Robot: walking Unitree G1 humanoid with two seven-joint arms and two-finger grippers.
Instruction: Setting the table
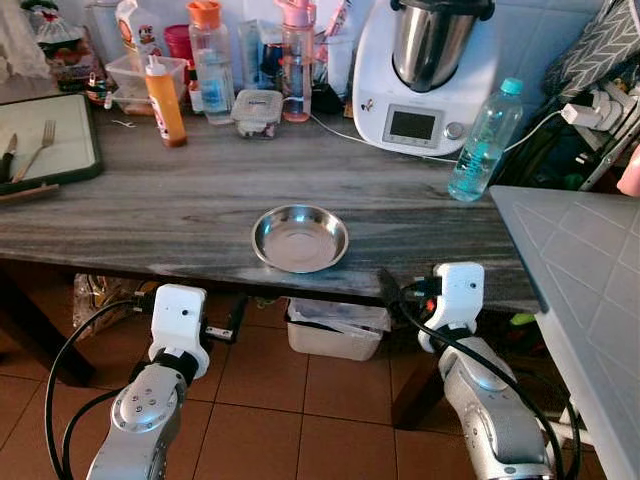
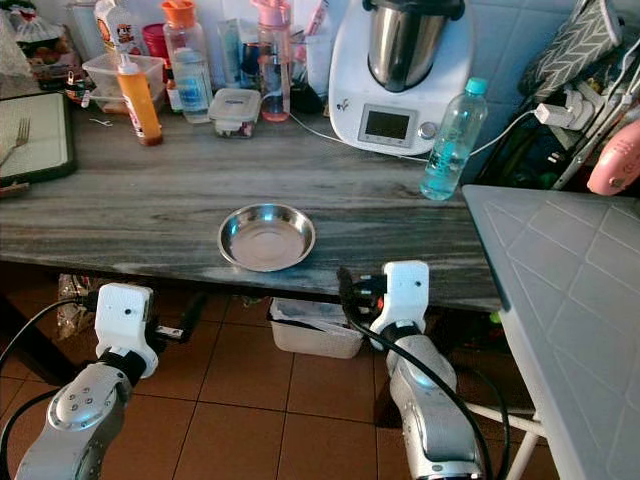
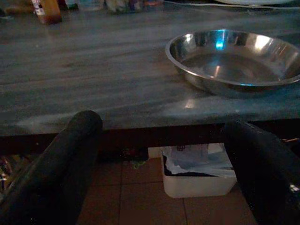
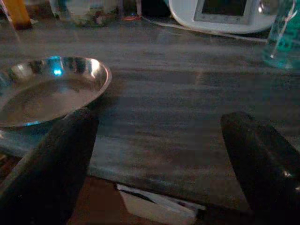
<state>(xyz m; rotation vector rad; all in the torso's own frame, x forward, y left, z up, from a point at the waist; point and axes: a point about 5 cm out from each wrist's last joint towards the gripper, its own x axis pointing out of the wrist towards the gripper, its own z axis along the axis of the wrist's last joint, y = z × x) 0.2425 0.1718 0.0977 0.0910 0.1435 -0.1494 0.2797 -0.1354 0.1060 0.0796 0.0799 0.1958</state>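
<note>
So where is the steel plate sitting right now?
In the left eye view the steel plate lies near the front edge of the grey table, roughly centred between the two arms, in front of the white kitchen machine.

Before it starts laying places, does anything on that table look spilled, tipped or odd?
Nothing spilled or tipped. The steel plate lies flat near the table's front edge, and the water bottle and sauce bottle stand upright.

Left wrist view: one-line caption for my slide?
Open left gripper held below the table edge, facing the empty steel bowl.
</note>
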